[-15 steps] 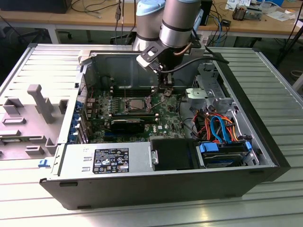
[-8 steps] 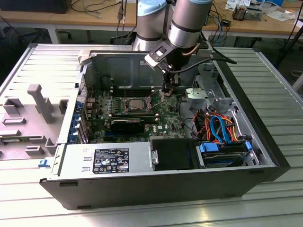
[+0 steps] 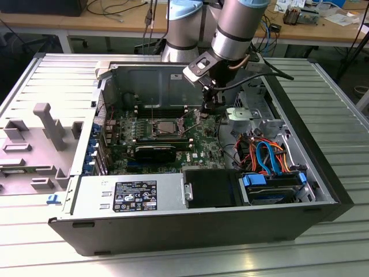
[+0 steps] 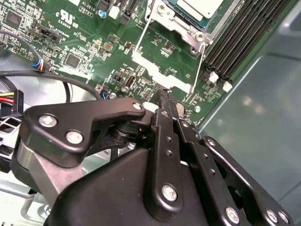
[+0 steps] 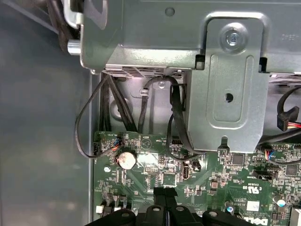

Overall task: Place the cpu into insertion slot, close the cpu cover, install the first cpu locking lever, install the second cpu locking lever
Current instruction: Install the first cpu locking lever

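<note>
The gripper [image 4: 165, 94], fingers pressed together on nothing, hangs over the green circuit board [image 4: 94, 52]; one cpu [image 4: 197, 7] lies in the insertion slot [image 4: 186, 28]; two wire levers [image 4: 143, 33] flank it; black memory slots [image 4: 240, 37] run alongside.

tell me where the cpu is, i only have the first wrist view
Observer: In the second wrist view the cpu lies ahead of the shut fingers, beside the black memory slots.
Operator: is the cover on it
Observer: The silvery cpu cover is swung open, tilted up on the side toward the fingers.
Operator: where am i over the case
Observer: In the exterior view the fingers hang above the green board, to the exterior view's right of the cpu.
</note>
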Robot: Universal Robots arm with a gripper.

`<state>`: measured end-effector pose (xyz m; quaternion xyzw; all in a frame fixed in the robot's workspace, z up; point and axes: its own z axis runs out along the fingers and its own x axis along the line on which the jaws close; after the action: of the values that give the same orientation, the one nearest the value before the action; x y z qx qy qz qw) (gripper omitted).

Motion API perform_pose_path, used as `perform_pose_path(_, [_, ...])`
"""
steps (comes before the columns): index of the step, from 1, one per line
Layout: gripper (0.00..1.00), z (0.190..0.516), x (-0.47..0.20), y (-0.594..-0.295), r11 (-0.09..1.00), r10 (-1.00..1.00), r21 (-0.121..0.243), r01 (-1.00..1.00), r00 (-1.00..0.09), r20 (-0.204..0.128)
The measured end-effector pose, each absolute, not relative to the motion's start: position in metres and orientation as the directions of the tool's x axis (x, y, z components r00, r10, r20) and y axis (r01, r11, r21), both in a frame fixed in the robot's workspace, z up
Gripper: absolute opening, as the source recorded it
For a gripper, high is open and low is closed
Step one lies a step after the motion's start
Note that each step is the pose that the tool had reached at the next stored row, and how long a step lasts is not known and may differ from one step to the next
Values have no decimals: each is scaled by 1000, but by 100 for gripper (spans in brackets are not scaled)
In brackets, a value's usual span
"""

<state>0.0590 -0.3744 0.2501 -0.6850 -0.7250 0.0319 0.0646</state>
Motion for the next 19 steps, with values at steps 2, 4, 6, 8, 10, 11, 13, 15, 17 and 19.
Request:
perform_pose_path(2, [11,246,59,-374,59,997,-136,989,-53,50])
perform_pose_path(4, [11,244,59,-374,60,997,-136,989,-53,50])
perform_pose_path(6, [11,244,58,-374,60,997,-136,989,-53,51])
perform_pose_path(8, [11,244,55,-374,60,997,-136,989,-53,52])
perform_pose_path(10, [11,244,52,-375,60,997,-136,989,-53,52])
perform_pose_path(11, [11,244,50,-375,60,997,-136,989,-53,52])
perform_pose_path(13, [11,244,47,-375,60,997,-136,989,-53,52])
perform_pose_path(15, [11,244,44,-376,60,997,-135,989,-53,54])
perform_pose_path(17, [11,244,39,-377,61,997,-134,989,-53,60])
perform_pose_path(19, [11,244,36,-378,61,997,-132,989,-53,64])
